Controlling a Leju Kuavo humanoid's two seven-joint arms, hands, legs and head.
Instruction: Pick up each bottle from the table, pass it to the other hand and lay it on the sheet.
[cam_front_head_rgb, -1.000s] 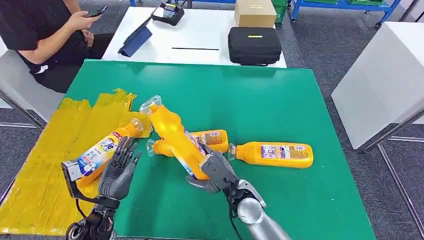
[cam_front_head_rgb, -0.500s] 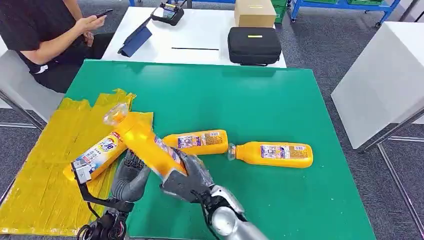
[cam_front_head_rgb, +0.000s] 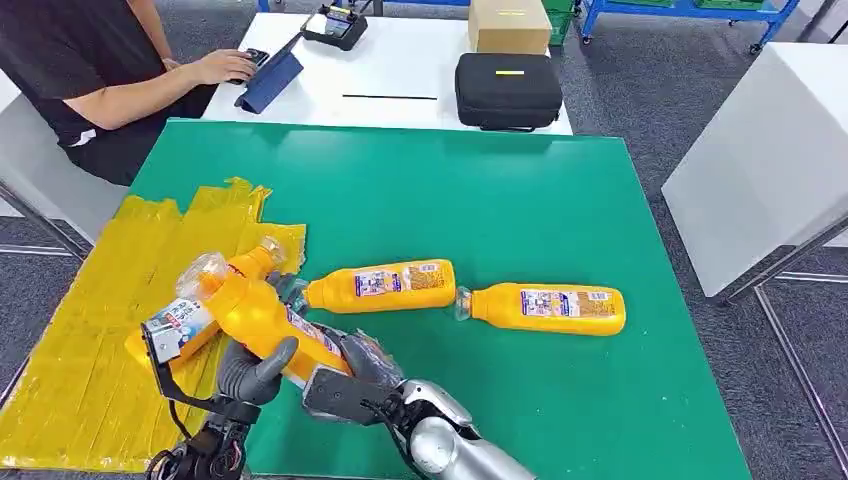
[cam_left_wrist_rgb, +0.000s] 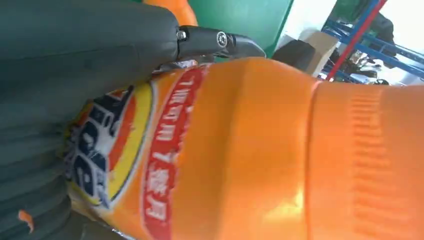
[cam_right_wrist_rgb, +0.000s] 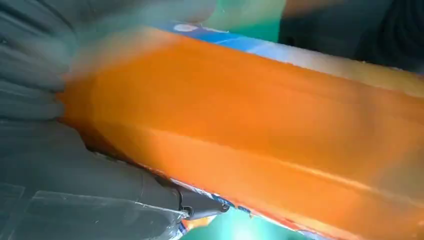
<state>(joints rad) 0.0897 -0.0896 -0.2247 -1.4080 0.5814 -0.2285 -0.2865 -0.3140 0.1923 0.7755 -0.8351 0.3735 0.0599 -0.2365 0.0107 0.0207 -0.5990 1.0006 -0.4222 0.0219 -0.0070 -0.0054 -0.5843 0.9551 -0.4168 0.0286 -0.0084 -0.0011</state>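
A white table (cam_front_head_rgb: 400, 70) stands behind on grey carpet floor (cam_front_head_rgb: 640, 100).

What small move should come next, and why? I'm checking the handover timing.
Probably the left hand should close fully round the raised orange plastic bottle before the right hand lets go. The head view shows both hands on that bottle near the edge of the yellow crinkled sheet, and the left wrist view shows it pressed against that hand, so the pass looks under way.
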